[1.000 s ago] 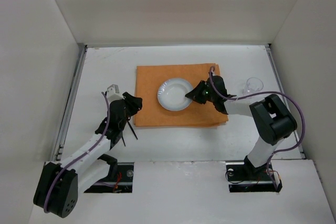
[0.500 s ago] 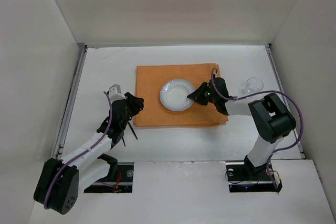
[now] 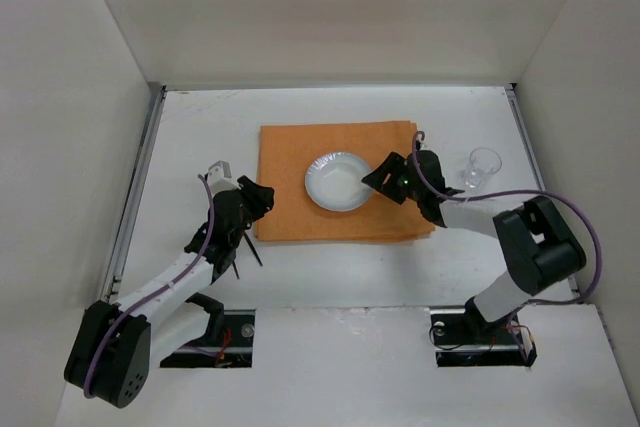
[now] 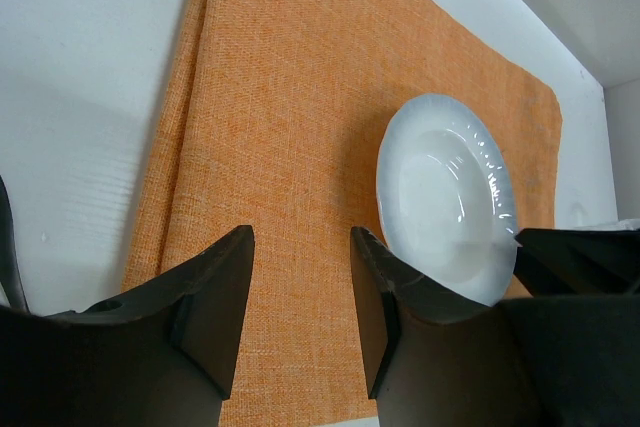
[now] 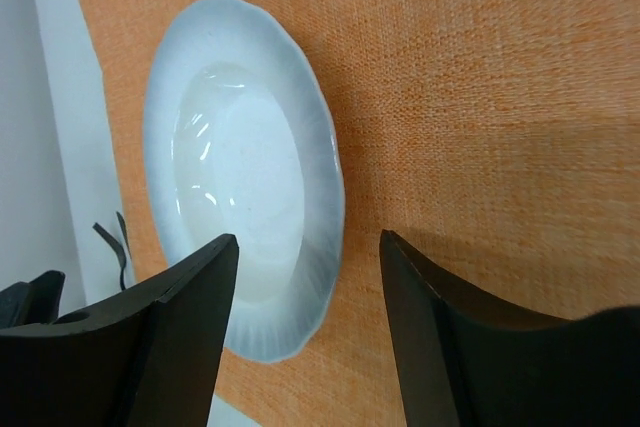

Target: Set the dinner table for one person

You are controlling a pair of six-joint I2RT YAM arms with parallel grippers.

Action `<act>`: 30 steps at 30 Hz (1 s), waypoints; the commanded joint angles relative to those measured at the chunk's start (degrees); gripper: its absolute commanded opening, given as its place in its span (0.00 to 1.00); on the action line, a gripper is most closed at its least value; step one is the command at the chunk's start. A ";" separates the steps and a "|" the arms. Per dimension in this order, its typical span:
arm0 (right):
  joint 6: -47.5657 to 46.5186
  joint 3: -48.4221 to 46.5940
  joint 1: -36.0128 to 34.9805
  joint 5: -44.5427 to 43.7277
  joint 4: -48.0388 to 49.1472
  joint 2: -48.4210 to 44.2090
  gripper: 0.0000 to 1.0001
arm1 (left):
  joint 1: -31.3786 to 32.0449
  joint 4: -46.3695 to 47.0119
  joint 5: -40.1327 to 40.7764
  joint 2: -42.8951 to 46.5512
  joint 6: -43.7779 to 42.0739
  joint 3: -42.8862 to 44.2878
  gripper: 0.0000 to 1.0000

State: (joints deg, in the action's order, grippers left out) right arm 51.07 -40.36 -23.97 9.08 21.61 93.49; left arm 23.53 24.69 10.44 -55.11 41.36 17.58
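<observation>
A white bench (image 3: 200, 137) with thin metal rails along its left and right edges fills the space in front of two robot arms and carries everything in the scene. At left, the left claw (image 3: 256, 197) hangs over the near left corner of an orange placemat (image 3: 290, 162), its jaws spread partway and holding nothing, as the left wrist view shows. A thin dark utensil (image 3: 252, 249), too small to identify, lies on the bench under that arm. A white scalloped plate (image 3: 337, 181) sits on the placemat, near its centre. The right claw (image 3: 374, 178) is low over the mat just beside the plate's right rim, jaws likewise apart and empty. A clear drinking glass (image 3: 483, 164) stands upright on the bare bench right of the placemat
</observation>
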 commanded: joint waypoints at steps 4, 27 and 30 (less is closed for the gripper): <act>-7.90 1.07 0.46 -9.25 -9.63 -11.04 0.66 | 0.07 3.44 -0.42 -0.17 -0.41 -0.01 0.41; -14.24 -10.53 32.18 -42.31 -29.96 -15.28 0.51 | 5.52 6.60 0.64 -4.74 -0.41 0.26 0.41; -14.51 -11.23 32.71 -38.45 -28.82 -12.73 0.51 | 5.96 6.60 1.16 -4.83 -0.58 0.26 0.41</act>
State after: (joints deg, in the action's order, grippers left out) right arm 37.69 -48.60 8.34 -30.22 -7.35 79.57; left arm 28.93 27.66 10.72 -59.96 41.25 17.58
